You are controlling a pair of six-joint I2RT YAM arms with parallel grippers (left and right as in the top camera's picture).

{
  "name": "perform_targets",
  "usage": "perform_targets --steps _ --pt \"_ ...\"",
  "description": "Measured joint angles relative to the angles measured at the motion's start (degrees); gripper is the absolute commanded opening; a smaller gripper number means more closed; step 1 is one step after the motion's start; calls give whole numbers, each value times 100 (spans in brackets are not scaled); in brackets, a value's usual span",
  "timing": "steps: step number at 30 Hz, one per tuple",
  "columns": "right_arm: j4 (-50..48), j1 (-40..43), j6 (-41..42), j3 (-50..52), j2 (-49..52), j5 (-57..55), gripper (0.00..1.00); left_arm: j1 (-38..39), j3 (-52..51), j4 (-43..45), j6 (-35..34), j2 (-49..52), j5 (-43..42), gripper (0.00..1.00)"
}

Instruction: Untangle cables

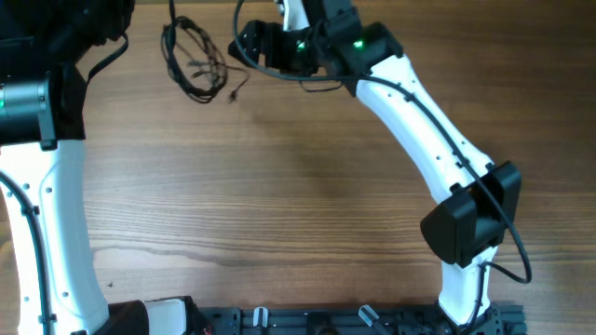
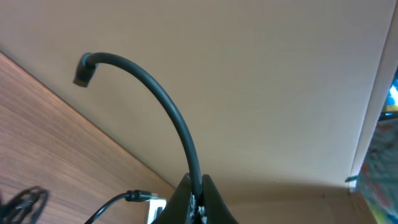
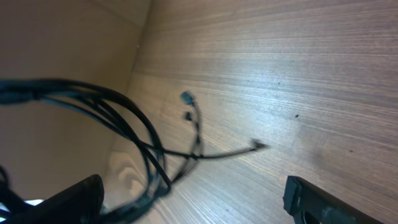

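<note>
Hanging in a loose tangle from the left gripper, the cables (image 1: 196,60) were faced from the right by the right gripper (image 3: 193,186), its fingers (image 3: 323,202) spread wide, probably so that a strand could be taken between them. The left gripper (image 2: 199,200) was pressed together and pointed at the wall (image 2: 261,93), likely to hold the cables up.

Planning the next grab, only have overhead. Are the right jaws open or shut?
Observer: The right jaws stand open. The bundle runs past one finger, nothing pinched.
Operator: And the left jaws? Can't make them out here.
Observer: The left jaws are shut on a cord.
Operator: Gripped where?
Observer: Near one end. The tail arcs up from the jaws, its plug in the air, touching nothing.
</note>
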State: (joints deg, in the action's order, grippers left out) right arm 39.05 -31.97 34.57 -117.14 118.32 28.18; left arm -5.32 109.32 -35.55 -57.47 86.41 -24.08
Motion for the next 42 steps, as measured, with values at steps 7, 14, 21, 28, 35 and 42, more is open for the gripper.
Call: perform_targets --steps 7,14,21,28,35,42 --pt "85 -361 -168 -2 0 -422 96 0 0 -33 44 0 92 4" --pt "52 -538 -415 -2 125 -763 98 0 0 -160 44 0 92 4" --pt "76 -625 -601 0 498 -813 61 0 0 -181 46 0 85 4" --pt "79 -625 -789 -2 522 -833 4 0 0 -240 46 0 68 4" --pt "695 -378 -1281 -2 522 -1287 4 -192 -2 -588 308 -7 24 4" --pt "1137 527 -1604 -138 413 -1113 4 -1261 -109 -1668 726 -459 -269 4"
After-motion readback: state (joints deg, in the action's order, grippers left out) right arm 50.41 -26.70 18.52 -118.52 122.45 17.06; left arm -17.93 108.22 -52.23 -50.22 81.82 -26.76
